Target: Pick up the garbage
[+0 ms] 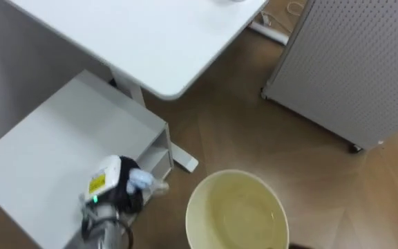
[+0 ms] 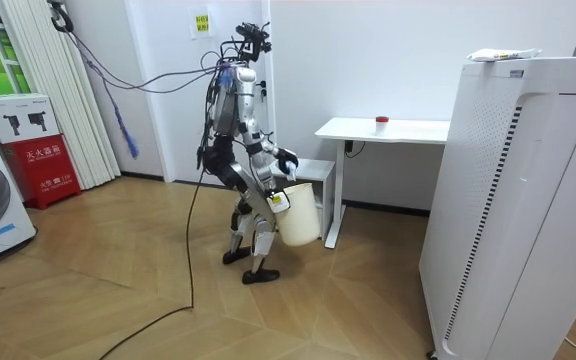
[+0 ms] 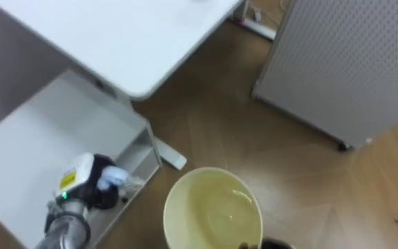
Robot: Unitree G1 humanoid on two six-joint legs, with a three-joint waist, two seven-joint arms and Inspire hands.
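Left eye view looks down on the robot's left hand (image 1: 124,191) at the lower left, its dark fingers curled round the garbage (image 1: 142,180), a small pale blue-and-white crumpled piece. A wispy, see-through end of the piece sticks out to the right of the fingers. Hand and garbage are over the near right corner of a low white shelf (image 1: 54,138), and I cannot tell whether the piece touches the shelf top or is held just above it.

Right of the hand, at the near edge, is a round cream bucket (image 1: 237,211) with its mouth open upward. The garbage is near the bucket's left rim but apart from it, outside the bucket, with a strip of wooden floor (image 1: 254,138) between them.

A white desk (image 1: 150,41) fills the far left, its rounded corner reaching over the shelf's far side. A pale perforated panel (image 1: 351,69) stands on the far right.

The room view shows the robot standing with knees bent, leaning forward, facing the desk at the room view's right. The bucket hangs at thigh height in front of it. The right hand (image 2: 279,201) is at the bucket's rim, and its fingers are too small to read. A small red thing (image 2: 381,121) sits on the desk top.
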